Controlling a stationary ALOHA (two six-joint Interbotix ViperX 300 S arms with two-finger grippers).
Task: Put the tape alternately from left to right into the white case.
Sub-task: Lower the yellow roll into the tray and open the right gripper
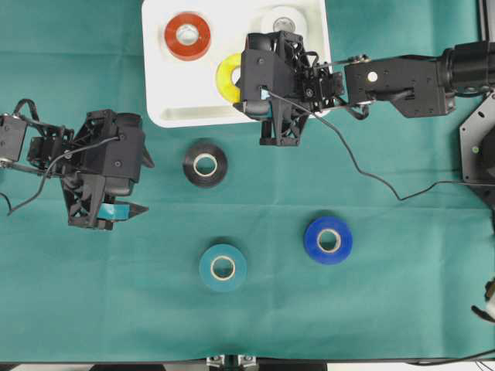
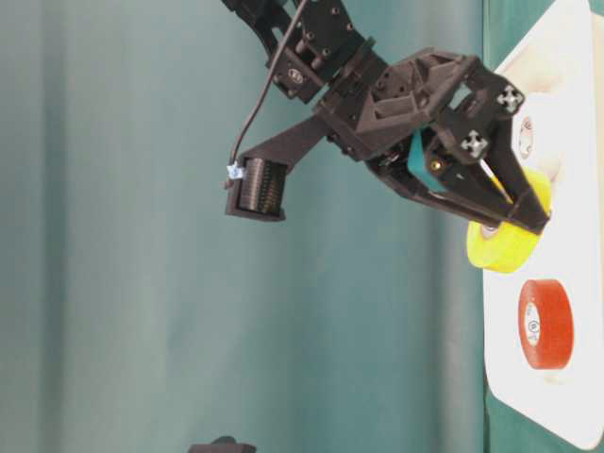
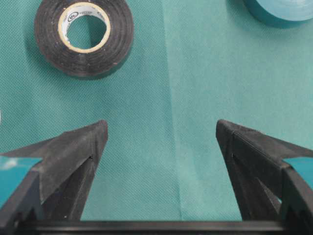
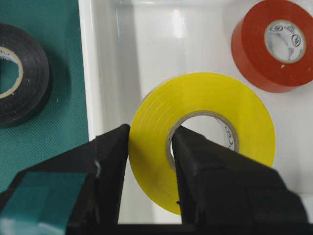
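My right gripper (image 4: 150, 134) is shut on the yellow tape (image 4: 215, 98), with one finger outside the roll and the other through its core. It holds the roll tilted just above the white case (image 1: 162, 77), near the front rim. In the case lie the orange-red tape (image 1: 188, 36) and the white tape (image 1: 284, 21). On the green cloth lie the black tape (image 1: 205, 163), the teal tape (image 1: 223, 267) and the blue tape (image 1: 328, 240). My left gripper (image 3: 161, 129) is open and empty over bare cloth, left of the black tape (image 3: 84, 36).
The table-level view shows the yellow tape (image 2: 505, 241) slightly off the case floor, beside the orange-red tape (image 2: 545, 324). The right arm (image 1: 402, 77) reaches in from the right edge, and its cable trails over the cloth. Green cloth covers the table.
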